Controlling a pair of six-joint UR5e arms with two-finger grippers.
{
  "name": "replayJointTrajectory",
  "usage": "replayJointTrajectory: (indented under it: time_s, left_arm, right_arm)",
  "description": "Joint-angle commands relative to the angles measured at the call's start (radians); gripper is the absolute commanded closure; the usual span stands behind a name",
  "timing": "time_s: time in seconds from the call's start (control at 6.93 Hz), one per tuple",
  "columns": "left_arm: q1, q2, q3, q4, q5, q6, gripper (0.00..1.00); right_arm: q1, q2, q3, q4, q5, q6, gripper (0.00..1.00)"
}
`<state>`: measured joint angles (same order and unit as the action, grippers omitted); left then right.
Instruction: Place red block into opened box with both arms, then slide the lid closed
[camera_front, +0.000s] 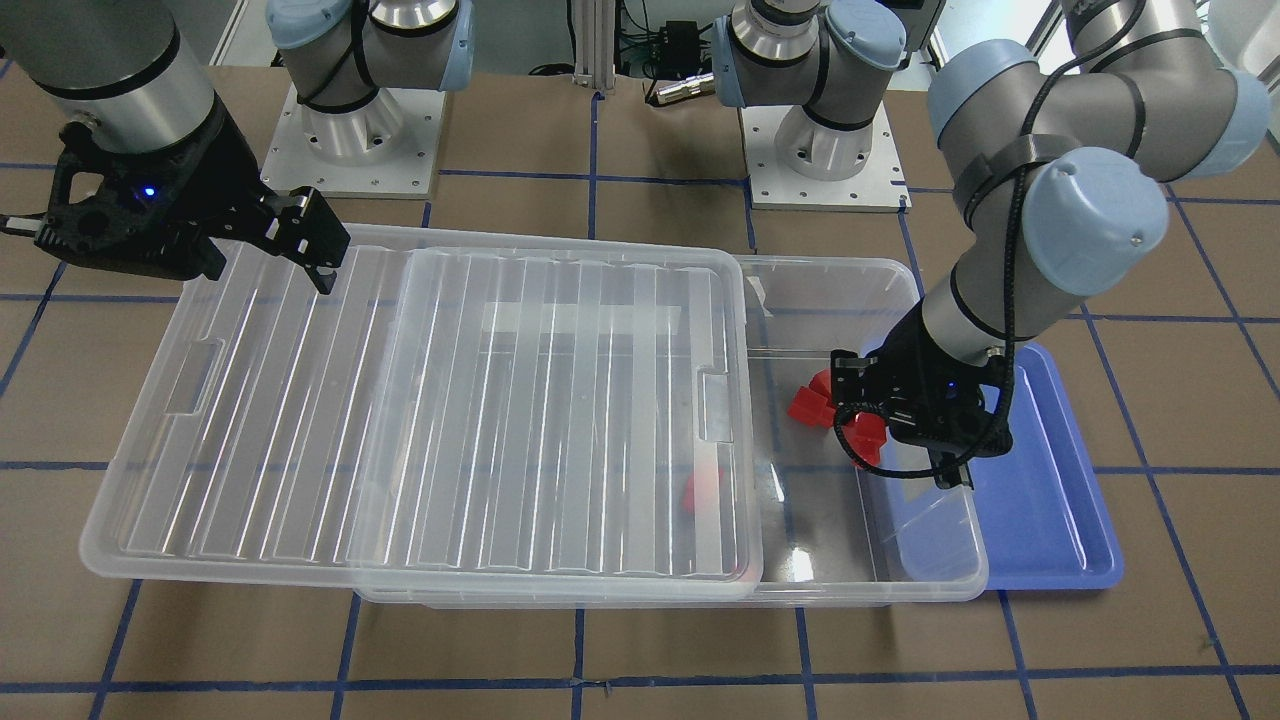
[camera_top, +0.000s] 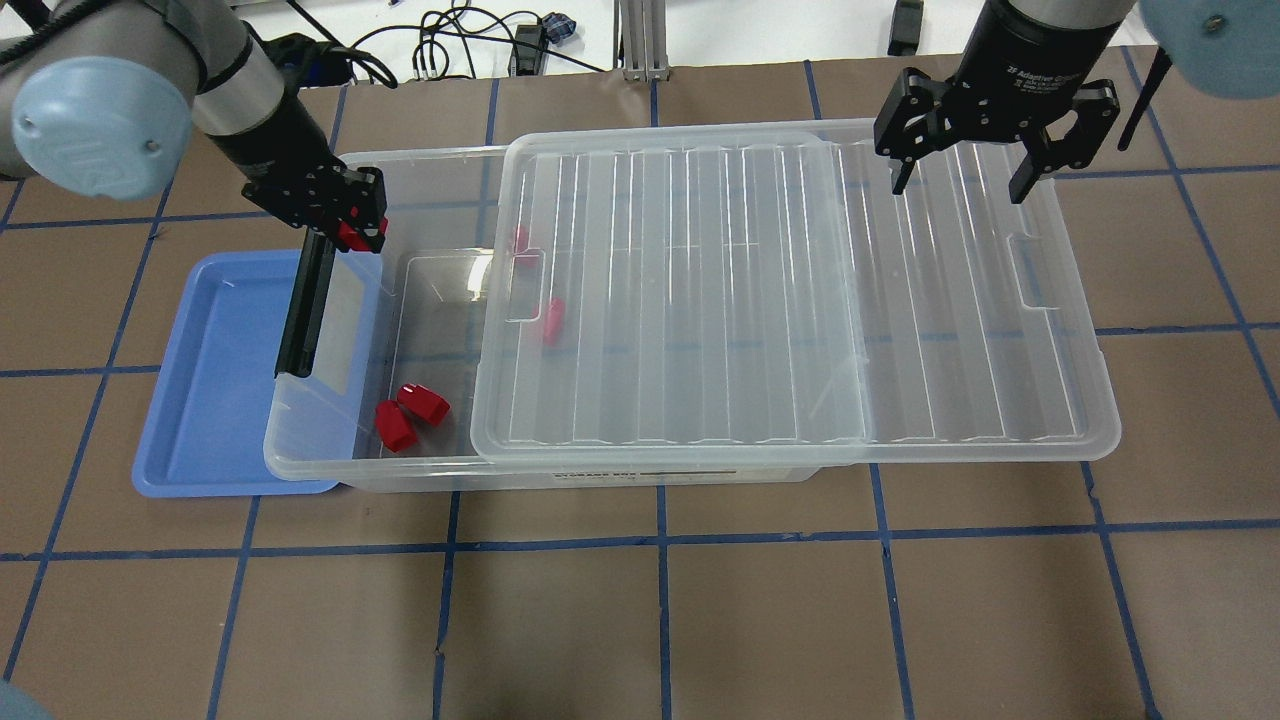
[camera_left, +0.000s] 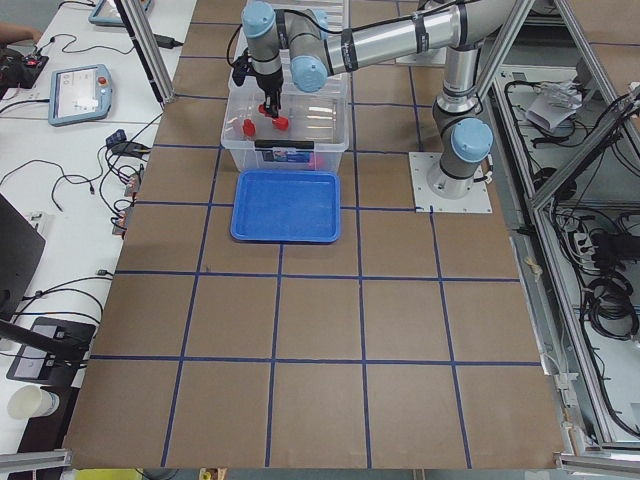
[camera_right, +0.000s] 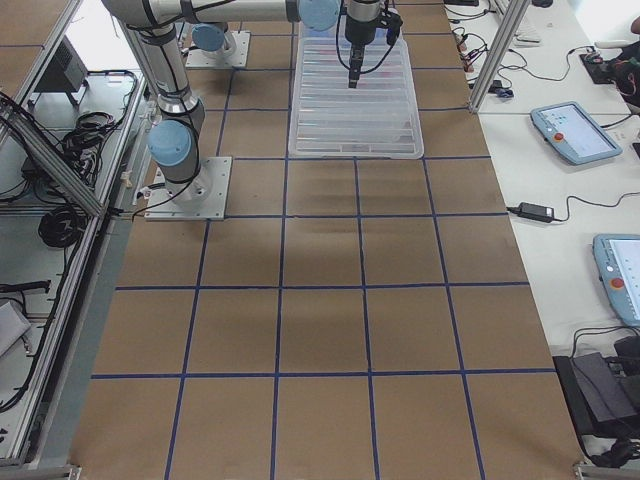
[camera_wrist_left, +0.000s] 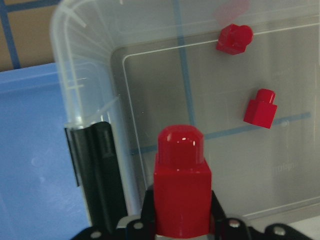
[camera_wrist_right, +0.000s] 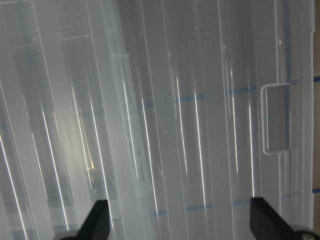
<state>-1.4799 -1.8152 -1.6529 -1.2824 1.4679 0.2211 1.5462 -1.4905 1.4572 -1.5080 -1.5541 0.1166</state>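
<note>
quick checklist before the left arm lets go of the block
1. Block held by left gripper: ok.
2. Block over box opening, just inside the wall: ok.
3. Lid clear of the drop spot: ok.
4. Loose blocks lying apart from the drop spot: ok.
5. Drop height above the box floor: cannot tell.
6. Right gripper open over the lid: ok.
</note>
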Motion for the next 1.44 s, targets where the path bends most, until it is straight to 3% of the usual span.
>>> replayJointTrajectory:
  time_s: [0.0,0.43,1.15,1.3]
  left_arm:
    - [-0.011,-0.024,-0.096,0.139,-0.003,-0.055,1.00]
    - [-0.017,-0.041,-0.145,0.162,0.000,-0.100,1.00]
    - [-0.042,-0.093,-0.275,0.410,0.006,-0.169,1.00]
    - [-0.042,-0.101,-0.284,0.416,0.050,-0.169,1.00]
  right_arm:
    - [0.000,0.001,0.000,0.000,-0.004,0.000,0.00]
    - [-0.002,0.001,0.000,0.000,-0.003,-0.002,0.00]
    - [0.000,0.000,-0.003,0.000,0.002,0.000,0.00]
    - [0.000,0.001,-0.001,-0.004,0.000,0.000,0.00]
